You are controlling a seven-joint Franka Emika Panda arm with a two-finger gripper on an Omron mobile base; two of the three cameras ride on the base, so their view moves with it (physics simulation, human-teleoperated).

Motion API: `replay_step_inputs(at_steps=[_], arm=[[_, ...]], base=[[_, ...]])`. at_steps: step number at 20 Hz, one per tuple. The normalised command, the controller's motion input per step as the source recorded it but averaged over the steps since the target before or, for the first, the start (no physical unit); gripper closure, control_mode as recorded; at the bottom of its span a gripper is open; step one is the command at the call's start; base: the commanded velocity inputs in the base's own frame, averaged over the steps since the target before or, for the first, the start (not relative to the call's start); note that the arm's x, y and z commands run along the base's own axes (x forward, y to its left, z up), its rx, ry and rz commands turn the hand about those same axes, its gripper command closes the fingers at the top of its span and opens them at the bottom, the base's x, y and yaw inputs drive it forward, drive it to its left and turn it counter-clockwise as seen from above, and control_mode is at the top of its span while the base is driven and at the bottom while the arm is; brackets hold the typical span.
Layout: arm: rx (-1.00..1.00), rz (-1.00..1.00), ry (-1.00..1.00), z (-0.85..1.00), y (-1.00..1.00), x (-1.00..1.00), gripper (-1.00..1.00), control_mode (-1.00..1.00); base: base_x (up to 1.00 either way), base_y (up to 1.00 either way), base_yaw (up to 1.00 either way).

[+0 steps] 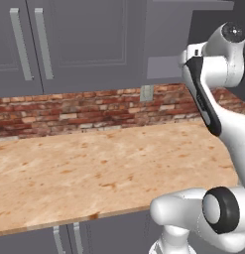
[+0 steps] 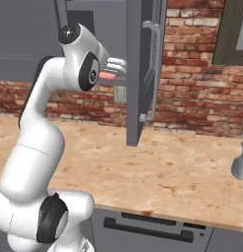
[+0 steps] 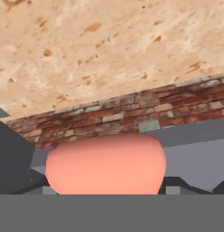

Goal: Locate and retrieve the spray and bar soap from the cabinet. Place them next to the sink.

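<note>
Up at the cabinet [image 2: 110, 29], beside its open door [image 2: 142, 69], the gripper [image 2: 113, 70] has the bar soap [image 2: 107, 76] between its fingers [image 2: 118, 63], closed on it. Hand view: pink bar [image 3: 105, 164] sits right up against the camera, wooden counter [image 3: 99, 50] and brick wall [image 3: 131, 111] behind (view is rolled). Spray [image 2: 239, 165] stands at the counter's far right edge.

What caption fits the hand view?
Bar soap close between the gripper fingertips, brick backsplash and wooden counter beyond.
</note>
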Motion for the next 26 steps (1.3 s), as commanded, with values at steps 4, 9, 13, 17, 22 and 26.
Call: replay_step_inputs(at_steps=[4, 9, 13, 17, 22, 26], arm=[[0.00, 0.00, 0.00, -0.03, 0.00, -1.00, 1.00, -1.00], [0.00, 0.01, 0.00, -0.17, -0.08, -1.00, 1.00, -1.00], [0.00, 0.01, 0.00, -0.26, -0.10, -1.00, 1.00, -1.00], [0.00, 0.00, 0.03, -0.38, -0.09, -1.00, 1.00, -1.00], [0.00, 0.00, 0.04, -0.40, -0.09, -1.00, 1.00, -1.00], [0.00, 0.00, 0.06, -0.29, 0.00, -0.97, 1.00, -1.00]], base=[[0.00, 0.00, 0.00], [0.00, 0.00, 0.00], [0.00, 0.00, 0.00], [0.00, 0.00, 0.00], [0.00, 0.00, 0.00], [0.00, 0.00, 0.00]])
